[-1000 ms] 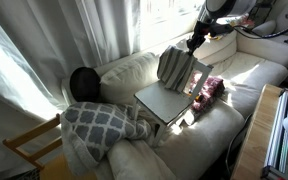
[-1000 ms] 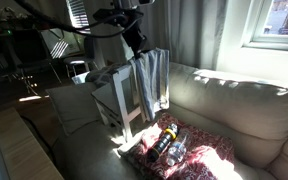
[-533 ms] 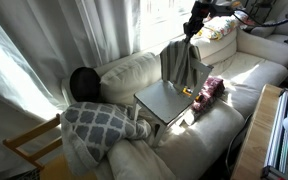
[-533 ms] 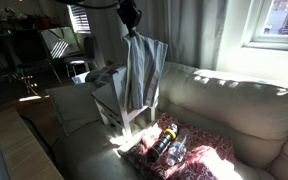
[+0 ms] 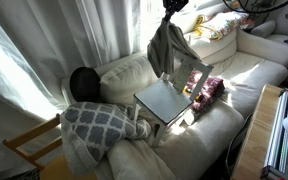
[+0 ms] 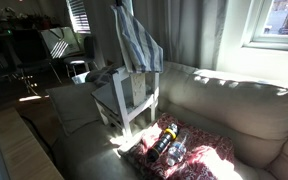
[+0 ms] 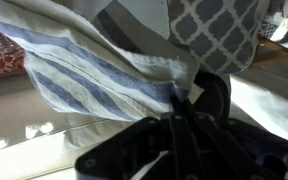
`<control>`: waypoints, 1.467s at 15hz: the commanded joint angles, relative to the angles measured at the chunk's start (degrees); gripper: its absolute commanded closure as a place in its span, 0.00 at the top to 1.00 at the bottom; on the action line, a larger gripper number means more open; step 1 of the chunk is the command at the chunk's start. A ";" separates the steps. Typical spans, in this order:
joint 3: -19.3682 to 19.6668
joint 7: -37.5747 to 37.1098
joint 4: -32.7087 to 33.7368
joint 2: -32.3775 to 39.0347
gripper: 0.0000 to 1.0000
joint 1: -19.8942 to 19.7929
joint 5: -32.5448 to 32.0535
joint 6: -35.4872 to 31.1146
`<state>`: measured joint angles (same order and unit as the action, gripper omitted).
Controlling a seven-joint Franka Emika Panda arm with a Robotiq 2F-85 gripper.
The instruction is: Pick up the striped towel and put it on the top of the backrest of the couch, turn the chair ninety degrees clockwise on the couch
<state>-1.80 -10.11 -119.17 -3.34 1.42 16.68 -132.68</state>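
Sunlit couch cushions are seen below, and the towel is held high over the chair, hung limp, pinched tight by the closed fingers.

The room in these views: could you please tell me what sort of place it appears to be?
Probably a home living room: a large cream couch with a lattice-patterned cushion on it, long pale curtains behind it, and a sunlit window.
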 commanded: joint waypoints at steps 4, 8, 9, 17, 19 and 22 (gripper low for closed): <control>-0.92 -5.00 6.38 4.83 0.04 1.13 3.43 -0.01; -0.90 -5.16 7.62 6.18 0.04 1.10 4.01 -0.01; -0.90 -5.19 7.67 6.18 0.04 1.10 4.02 -0.01; -1.67 -10.72 16.46 15.87 0.01 2.05 5.52 -11.99; -1.61 -13.63 19.68 20.05 0.01 2.69 5.04 -16.91; -1.21 -16.38 24.80 26.76 0.01 3.40 4.88 -25.79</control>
<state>-3.25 -23.73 -101.13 15.78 4.05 20.87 -151.68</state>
